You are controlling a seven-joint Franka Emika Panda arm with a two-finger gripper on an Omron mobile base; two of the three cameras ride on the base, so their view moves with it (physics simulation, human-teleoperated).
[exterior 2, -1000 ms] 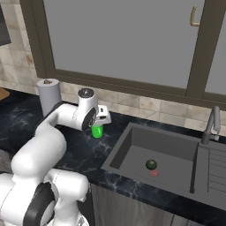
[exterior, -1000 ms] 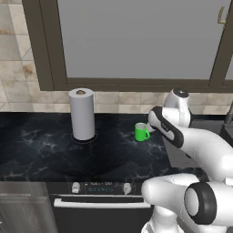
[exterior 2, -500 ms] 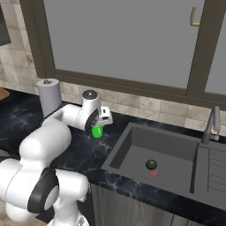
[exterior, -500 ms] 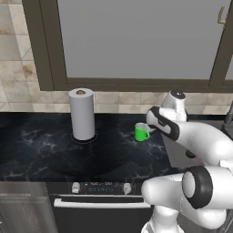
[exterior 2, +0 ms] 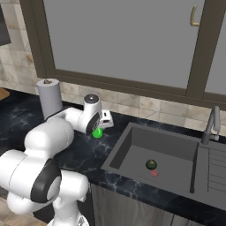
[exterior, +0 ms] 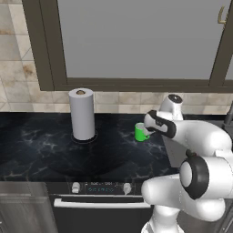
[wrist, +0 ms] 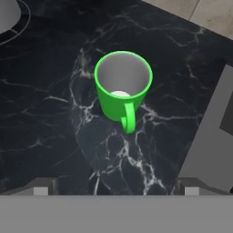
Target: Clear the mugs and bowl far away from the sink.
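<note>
**Open gripper poised over the green mug beside the sink**

The gripper (wrist: 116, 189) stands with its jaws spread as wide as they go and holds nothing; in the hand view its two dark finger tips (wrist: 41, 187) rise far apart at the lower edge, one at each side, with bare counter between them; the hand looks down at the green mug (wrist: 123, 88) from above, and the mug sits ahead of the tips, apart from both.

The mug stands upright on the black marbled counter (wrist: 54, 118); its mouth faces up, the inside is grey with a pale spot at the bottom, and its handle points toward the gripper; in the left base view the mug (exterior: 141, 132) appears just in front of the hand, partly covered by it; in the right base view only a small green part (exterior 2: 97, 132) shows beneath the wrist.

The sink (exterior 2: 132, 152) lies close to the mug, on the arm's right; its dark grey basin is recessed in the counter, with a round dark green object and a small pink one at the bottom, a metal faucet (exterior 2: 211, 126) at the back and a ribbed drainboard (exterior 2: 216, 163) beyond it; the sink's grey edge (wrist: 214, 141) enters the hand view near the mug.

Farther off, on the other side of the mug, a white paper-towel roll (exterior: 82, 113) stands upright on the counter near the tiled wall (exterior: 13, 82); a large window (exterior: 136, 41) with a dark frame runs above the counter.
</note>
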